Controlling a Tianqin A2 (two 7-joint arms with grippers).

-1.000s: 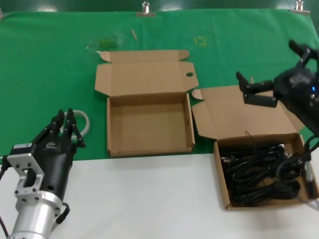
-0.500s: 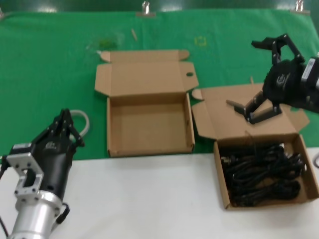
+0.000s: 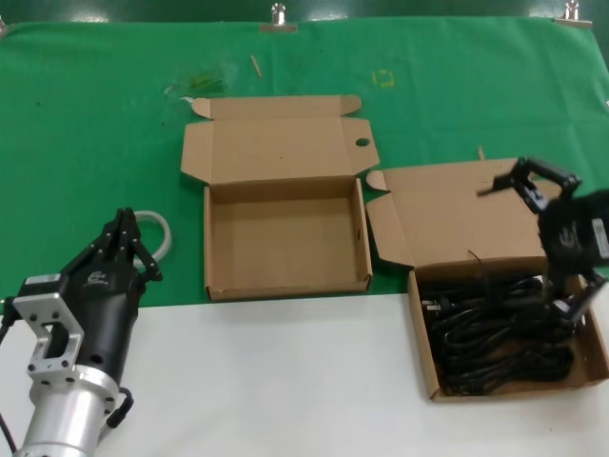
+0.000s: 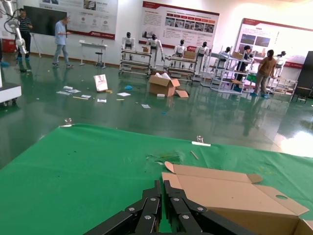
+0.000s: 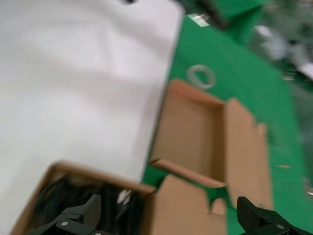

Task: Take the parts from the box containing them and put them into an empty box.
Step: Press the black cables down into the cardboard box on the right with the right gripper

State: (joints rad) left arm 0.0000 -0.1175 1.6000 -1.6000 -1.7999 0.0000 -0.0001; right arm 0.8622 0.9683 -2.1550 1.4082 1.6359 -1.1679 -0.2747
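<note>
Our left gripper (image 4: 164, 215) over the green cloth (image 4: 73, 171), fingers pressed together

Just ahead of our closed fingertips (image 4: 168, 186) we see the raised lid of a brown cardboard box (image 4: 225, 188), its round hole (image 4: 281, 197) near the far corner and a side flap standing up. Beyond the box a small clamp (image 4: 199, 141) sits at the cloth's far edge, and past it we look across a shiny green hall floor with people and display stands.

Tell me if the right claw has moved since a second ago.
Yes. The right claw, open, has dropped from above the lid toward the box of cords, now over its far right edge.
</note>
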